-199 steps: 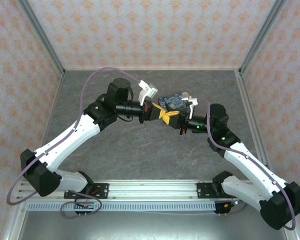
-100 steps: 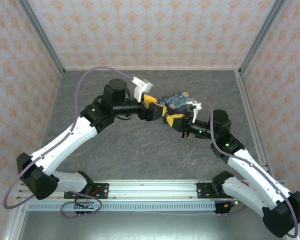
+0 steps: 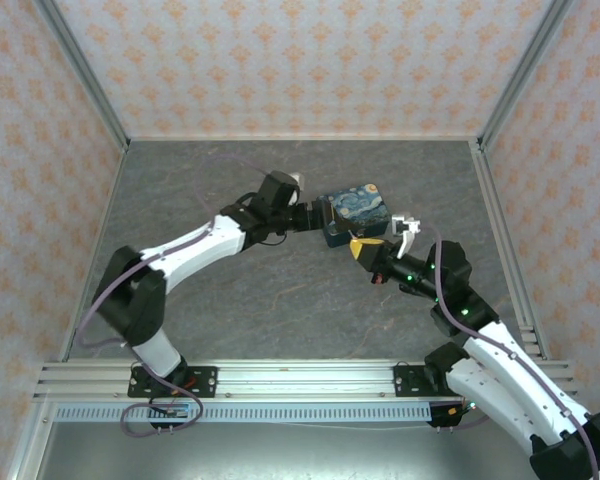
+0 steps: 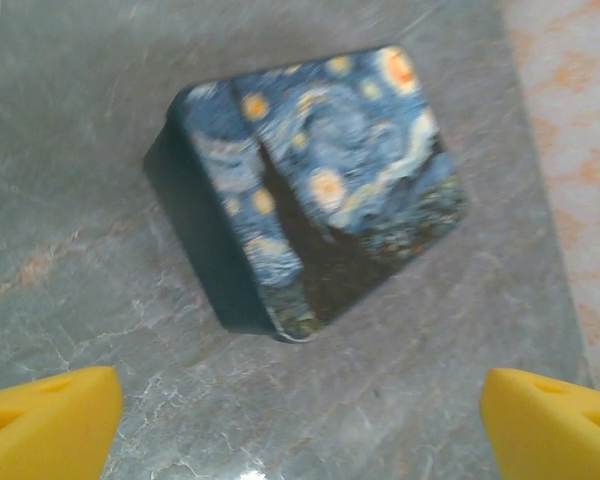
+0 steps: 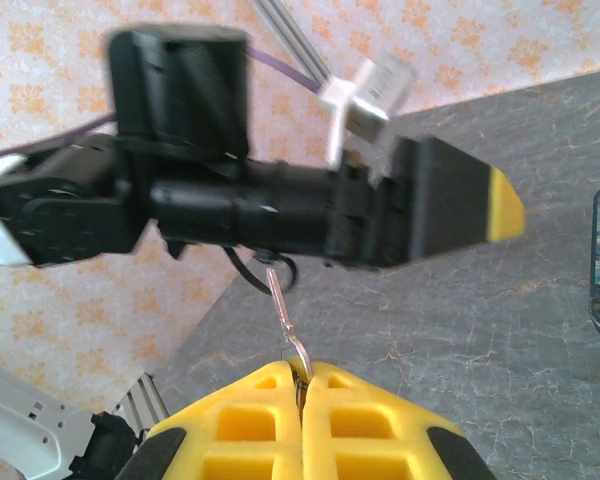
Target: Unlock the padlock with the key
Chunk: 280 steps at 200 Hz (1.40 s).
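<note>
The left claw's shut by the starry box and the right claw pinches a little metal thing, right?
No: the left claw is open by the starry box, as the left wrist view shows; the right claw pinches a little metal thing.

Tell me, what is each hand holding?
The right gripper pinches a slim metal piece, probably the key, by its lower end. The left gripper holds nothing.

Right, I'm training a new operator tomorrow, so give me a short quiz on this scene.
1. True or false: the left hand is shut.
2. The right hand pinches: A a cloth; B a slim metal key; C nothing.
3. Fill in: ahead of the left hand lies a starry-print ____.
Key: 1 false, it is wide open; 2 B; 3 tin.
</note>
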Each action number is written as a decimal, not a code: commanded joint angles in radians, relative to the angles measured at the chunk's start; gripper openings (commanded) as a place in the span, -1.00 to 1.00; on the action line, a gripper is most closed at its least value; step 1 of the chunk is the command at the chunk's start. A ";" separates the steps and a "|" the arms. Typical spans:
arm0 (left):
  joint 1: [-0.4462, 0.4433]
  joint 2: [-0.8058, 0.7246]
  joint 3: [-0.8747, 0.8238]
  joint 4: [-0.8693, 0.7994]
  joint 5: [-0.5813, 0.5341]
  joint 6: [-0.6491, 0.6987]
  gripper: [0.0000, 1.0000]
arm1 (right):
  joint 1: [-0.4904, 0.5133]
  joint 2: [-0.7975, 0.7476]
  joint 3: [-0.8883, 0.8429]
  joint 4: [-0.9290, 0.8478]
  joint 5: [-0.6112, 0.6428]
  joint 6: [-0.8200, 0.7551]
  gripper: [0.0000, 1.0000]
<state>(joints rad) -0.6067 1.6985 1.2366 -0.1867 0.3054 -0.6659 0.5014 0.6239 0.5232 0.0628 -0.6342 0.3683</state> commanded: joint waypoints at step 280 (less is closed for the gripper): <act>0.046 0.190 -0.087 -0.007 -0.044 -0.134 0.73 | 0.004 -0.009 -0.012 -0.037 0.082 0.014 -1.00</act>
<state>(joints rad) -0.5919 1.9202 1.2282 -0.0788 0.3317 -0.8368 0.5014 0.6136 0.5117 0.0216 -0.5667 0.3851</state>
